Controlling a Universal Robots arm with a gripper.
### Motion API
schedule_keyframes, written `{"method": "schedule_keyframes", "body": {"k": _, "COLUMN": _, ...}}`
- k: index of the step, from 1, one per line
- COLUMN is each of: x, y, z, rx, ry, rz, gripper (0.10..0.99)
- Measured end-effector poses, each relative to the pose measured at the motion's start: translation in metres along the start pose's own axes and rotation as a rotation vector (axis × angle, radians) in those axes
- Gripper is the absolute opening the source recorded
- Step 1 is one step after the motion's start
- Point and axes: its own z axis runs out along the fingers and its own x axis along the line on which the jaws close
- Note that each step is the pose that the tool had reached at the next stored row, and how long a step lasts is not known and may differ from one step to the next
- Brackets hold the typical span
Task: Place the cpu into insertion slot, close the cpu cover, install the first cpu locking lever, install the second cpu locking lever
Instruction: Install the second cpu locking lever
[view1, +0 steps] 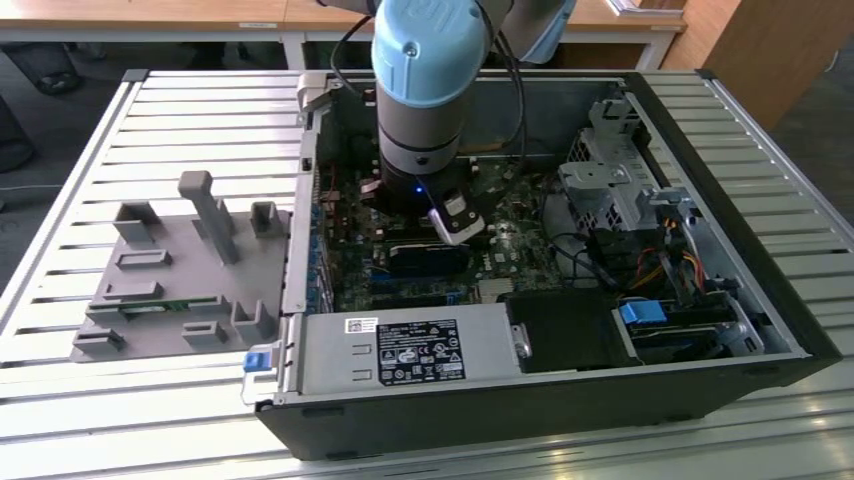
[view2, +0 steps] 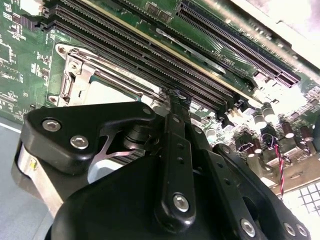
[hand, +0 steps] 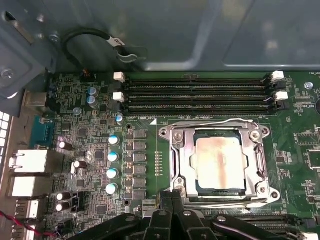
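Bright, even light over an open computer case

Glare whitens the slatted table in the exterior view; in the second wrist view the claw looms soft (very close), its far corner overexposed.

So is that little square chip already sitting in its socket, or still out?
In. The cpu lies flat inside the insertion slot, with the cpu cover framing it.
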Motion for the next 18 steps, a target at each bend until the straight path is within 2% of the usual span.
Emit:
{"method": "schedule_keyframes", "body": {"k": 9, "x": 0.0020, "y": -0.0005, "z": 0.0043, "rx": -0.017, "ry": 0.0006, "rz": 0.000, "gripper": 0.106}}
{"method": "schedule_keyframes", "body": {"k": 16, "x": 0.0038, "y": -0.0001, "z": 0.0028, "rx": -0.018, "ry": -0.0026, "rz": -0.001, "gripper": 0.106}}
{"method": "schedule_keyframes", "body": {"k": 18, "x": 0.0045, "y": 0.0004, "z": 0.0016, "rx": -0.015, "ry": -0.0036, "rz": -0.001, "gripper": 0.106}}
